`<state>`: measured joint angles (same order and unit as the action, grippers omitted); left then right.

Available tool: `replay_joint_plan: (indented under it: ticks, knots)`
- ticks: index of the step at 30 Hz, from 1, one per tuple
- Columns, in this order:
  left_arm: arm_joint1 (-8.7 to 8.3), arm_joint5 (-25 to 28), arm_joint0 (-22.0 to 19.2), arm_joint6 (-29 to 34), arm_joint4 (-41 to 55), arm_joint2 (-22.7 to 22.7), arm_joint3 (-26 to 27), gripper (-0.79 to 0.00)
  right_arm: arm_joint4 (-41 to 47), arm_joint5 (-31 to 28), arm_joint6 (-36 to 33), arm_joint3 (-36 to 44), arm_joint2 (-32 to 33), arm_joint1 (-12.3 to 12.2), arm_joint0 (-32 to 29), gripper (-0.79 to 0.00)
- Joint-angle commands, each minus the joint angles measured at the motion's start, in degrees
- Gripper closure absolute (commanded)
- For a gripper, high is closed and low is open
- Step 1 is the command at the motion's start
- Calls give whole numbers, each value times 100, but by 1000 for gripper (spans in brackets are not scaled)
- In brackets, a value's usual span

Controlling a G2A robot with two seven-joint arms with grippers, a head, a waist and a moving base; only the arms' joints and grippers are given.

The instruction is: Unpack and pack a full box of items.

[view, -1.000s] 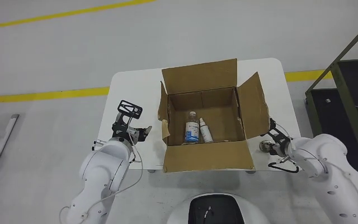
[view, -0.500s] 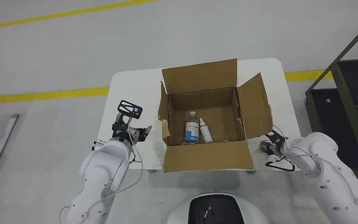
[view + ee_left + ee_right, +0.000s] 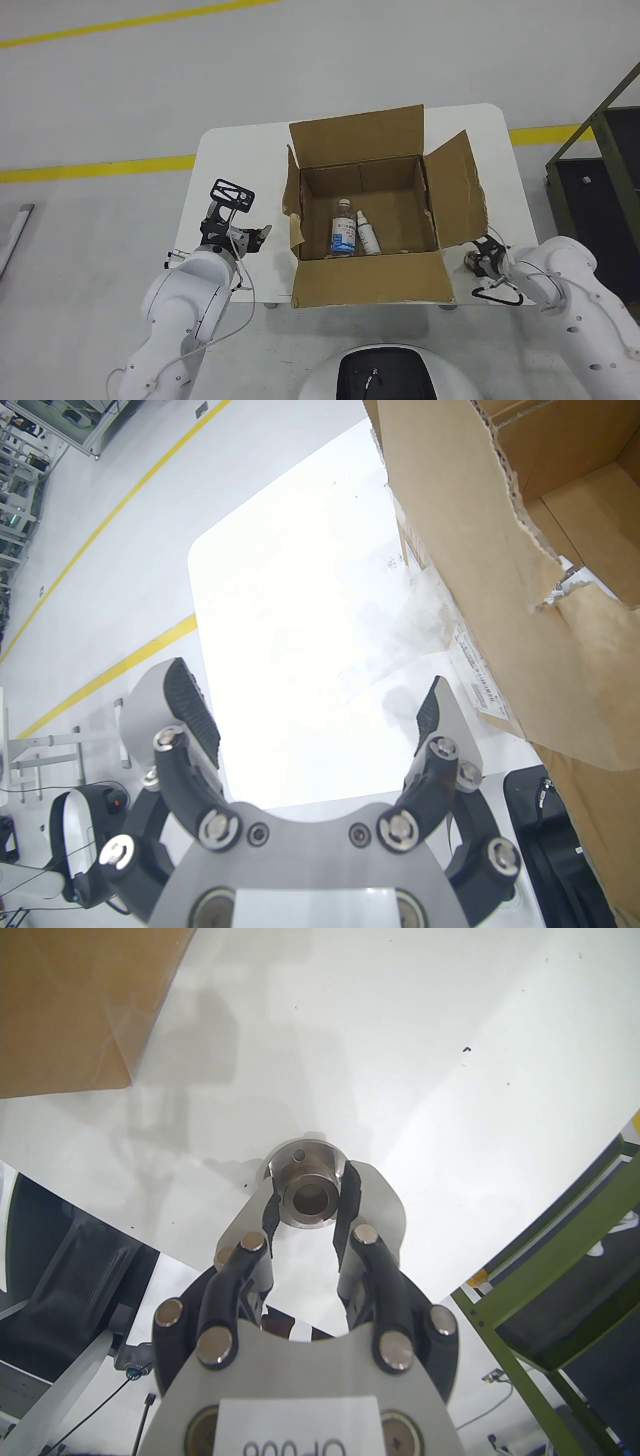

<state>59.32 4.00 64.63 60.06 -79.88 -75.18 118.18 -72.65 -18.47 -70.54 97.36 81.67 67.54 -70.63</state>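
Note:
An open cardboard box (image 3: 372, 215) stands mid-table with its flaps spread; its torn side wall (image 3: 500, 550) is close to my left gripper. Inside lie a blue-labelled bottle (image 3: 343, 232) and a small white bottle (image 3: 367, 232). My right gripper (image 3: 309, 1198) is closing around a metal flanged bushing (image 3: 306, 1183), which rests on the white table (image 3: 250, 160) right of the box near the front edge (image 3: 476, 262). My left gripper (image 3: 305, 700) is open and holds nothing, hovering over the table's left side (image 3: 232, 212).
A green metal rack (image 3: 600, 150) stands off the table's right side. Bare white tabletop (image 3: 290, 600) lies left of the box. Yellow floor lines (image 3: 90, 168) run behind the table.
My right gripper has come down to the metal bushing, which has stayed in place next to the box. The left arm has not moved.

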Motion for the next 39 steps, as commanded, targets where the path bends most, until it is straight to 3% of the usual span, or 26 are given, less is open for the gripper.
replay_joint_plan:
  ticks: [1, 6, 8, 9, 20, 25, 29, 34, 39]
  knots:
    - [0, 0, 0, 0, 0, 0, 0, -785, 5, 18, 0, 0, -13, -4, 4, -252]
    - [0, 0, 0, 0, 0, 0, 0, -785, 18, 49, -8, -27, -46, -18, 16, -188]
    - [0, 0, 0, 0, 0, 0, 0, -785, 23, 53, 0, -41, -55, -25, 23, -114]
    - [0, 0, 0, 0, 0, 0, 0, -785, 24, 55, 5, -48, -59, -28, 27, 0]
    - [0, 0, 0, 0, 0, 0, 0, -785, 497, 286, 155, 436, 453, -98, -237, 0]
    - [0, 0, 0, 0, 0, 0, 0, -785, 1597, 418, 607, 830, 1287, -141, -585, 0]
    - [0, 0, 0, 0, 0, 0, 0, -785, 3269, 302, 1160, 968, 2173, -156, -957, 0]
    - [0, 0, 0, 0, 0, 0, 0, -785, 5301, -366, 1634, 785, 3029, -177, -1378, 0]
    - [0, 0, 0, 0, 0, 0, 0, -785, 6787, -1068, 1620, 480, 3303, -213, -1547, 0]
